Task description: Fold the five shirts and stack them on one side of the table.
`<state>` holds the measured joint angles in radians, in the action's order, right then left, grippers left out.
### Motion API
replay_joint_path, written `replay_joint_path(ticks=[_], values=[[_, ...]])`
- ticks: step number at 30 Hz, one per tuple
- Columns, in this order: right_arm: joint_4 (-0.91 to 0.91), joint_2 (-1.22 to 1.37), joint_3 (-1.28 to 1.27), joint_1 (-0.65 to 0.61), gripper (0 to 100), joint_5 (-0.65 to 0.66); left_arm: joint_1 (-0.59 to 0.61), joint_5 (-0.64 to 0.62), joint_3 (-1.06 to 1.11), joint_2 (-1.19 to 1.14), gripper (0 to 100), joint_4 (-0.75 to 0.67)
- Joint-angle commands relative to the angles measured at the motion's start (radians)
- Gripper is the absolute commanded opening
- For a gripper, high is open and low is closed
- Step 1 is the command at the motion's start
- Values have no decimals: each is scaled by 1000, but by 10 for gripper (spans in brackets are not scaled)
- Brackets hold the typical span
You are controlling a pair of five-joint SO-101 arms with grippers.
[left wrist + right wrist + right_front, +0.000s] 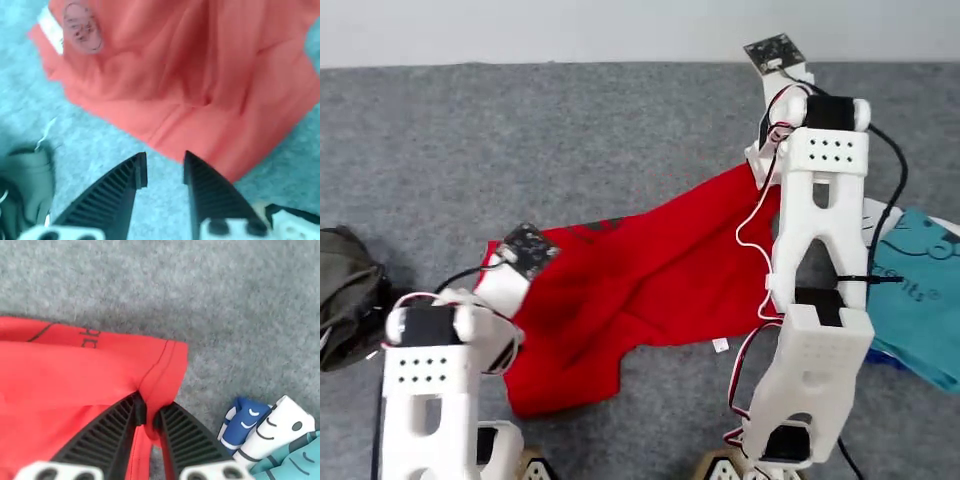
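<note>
A red shirt (650, 270) lies spread and rumpled across the middle of the grey table (570, 130). My right gripper (149, 412) is shut on the hem at the red shirt's (75, 370) far right corner, where the arm (765, 160) stands in the high view. My left gripper (165, 167) hovers open over bare table just off the near left edge of the red shirt (200, 75), nothing between its fingers. A teal shirt (920, 290) lies at the right edge. A dark olive shirt (345, 295) is bunched at the left edge.
A blue and white garment (250, 427) lies beside the teal shirt (290, 462), close to the right gripper. The olive shirt (25, 180) sits just beside the left gripper. Grey table stretches behind the red shirt to the far edge.
</note>
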<state>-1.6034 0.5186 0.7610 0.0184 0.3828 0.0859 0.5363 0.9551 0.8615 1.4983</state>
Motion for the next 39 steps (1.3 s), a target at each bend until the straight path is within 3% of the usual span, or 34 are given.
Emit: replay_joint_path(ticks=[1, 9, 15, 29, 39], values=[[-16, -22, 49, 10, 9, 9, -118, -68, 13, 12, 160, -49], [-45, 21, 49, 12, 9, 9, -305, -132, -41, -256, 174, -100], [-76, 25, 49, 13, 9, 12, -298, -132, -99, -382, 171, -146], [-79, 21, 51, 13, 9, 14, -239, -133, -108, -397, 172, -193], [-79, 27, 51, 5, 9, 14, -265, -133, -65, -397, 170, -189]])
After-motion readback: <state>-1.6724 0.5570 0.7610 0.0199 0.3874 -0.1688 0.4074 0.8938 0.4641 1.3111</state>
